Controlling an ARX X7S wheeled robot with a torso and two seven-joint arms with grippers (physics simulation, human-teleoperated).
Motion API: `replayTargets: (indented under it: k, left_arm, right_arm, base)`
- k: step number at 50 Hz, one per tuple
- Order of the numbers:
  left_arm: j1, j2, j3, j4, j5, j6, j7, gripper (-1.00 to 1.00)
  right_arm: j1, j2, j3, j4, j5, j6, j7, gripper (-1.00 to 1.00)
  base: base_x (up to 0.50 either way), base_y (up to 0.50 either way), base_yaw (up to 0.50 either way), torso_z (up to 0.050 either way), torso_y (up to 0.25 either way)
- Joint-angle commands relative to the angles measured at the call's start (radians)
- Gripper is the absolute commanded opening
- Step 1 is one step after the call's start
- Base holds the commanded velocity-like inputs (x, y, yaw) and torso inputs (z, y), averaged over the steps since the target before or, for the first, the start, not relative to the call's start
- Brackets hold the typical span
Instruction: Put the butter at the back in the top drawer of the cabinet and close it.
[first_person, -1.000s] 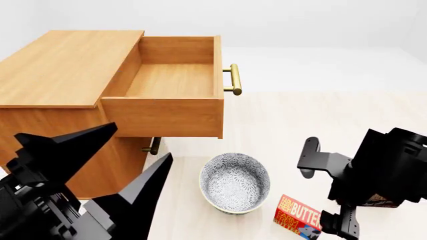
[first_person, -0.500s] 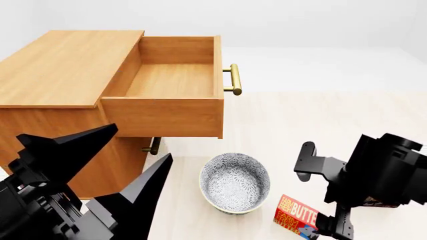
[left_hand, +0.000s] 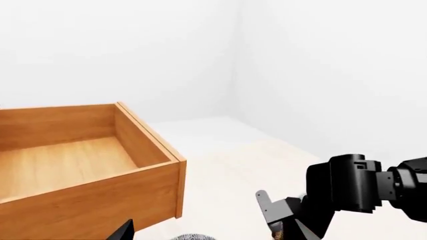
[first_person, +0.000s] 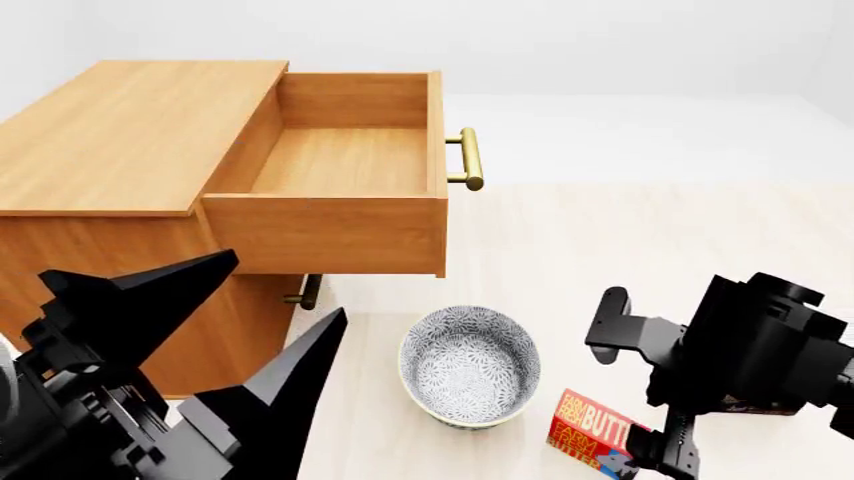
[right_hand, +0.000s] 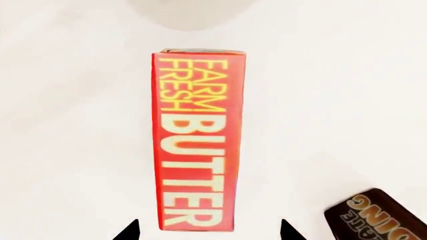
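Butter (right_hand: 197, 140) lies flat on the floor beside the bowl (first_person: 470, 366), long axis running between the right gripper (right_hand: 209, 231) fingertips (right_hand: 128, 232), which are spread, flanking its near end without contact. Top drawer (first_person: 350, 165) stands open. Left gripper (first_person: 227, 330) fingers spread, holding nothing.

Your black left gripper (first_person: 207, 330) sits low at the near left of the head view, its two pointed angular fingers (first_person: 147, 285) spread wide apart with nothing between them. Your black right gripper (first_person: 641, 395) hangs low at the near right on a blocky wrist, pointing downward; its two fingertips (right_hand: 128, 231) show in the right wrist view, parted and not touching anything.
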Motion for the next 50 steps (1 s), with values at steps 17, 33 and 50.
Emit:
replayTargets:
  k: [17, 33, 50]
  left_arm:
    - [0.007, 0.011, -0.006, -0.006, 0.003, -0.014, 0.001, 1.0]
    - [0.007, 0.012, -0.008, -0.006, 0.0, -0.017, -0.001, 1.0]
    - [0.003, 0.012, -0.01, -0.005, -0.007, -0.017, -0.006, 1.0]
  right_arm:
    - [-0.055, -0.046, 0.0, 0.095, -0.001, -0.07, -0.005, 1.0]
    - [-0.077, -0.053, 0.003, 0.127, 0.004, -0.091, -0.006, 1.0]
    - [-0.114, -0.07, 0.002, 0.183, 0.007, -0.124, -0.008, 1.0]
  base:
    - [0.0, 0.0, 0.0, 0.0, 0.0]
    - [0.0, 0.0, 0.0, 0.0, 0.0]
    - [0.0, 0.0, 0.0, 0.0, 0.0]
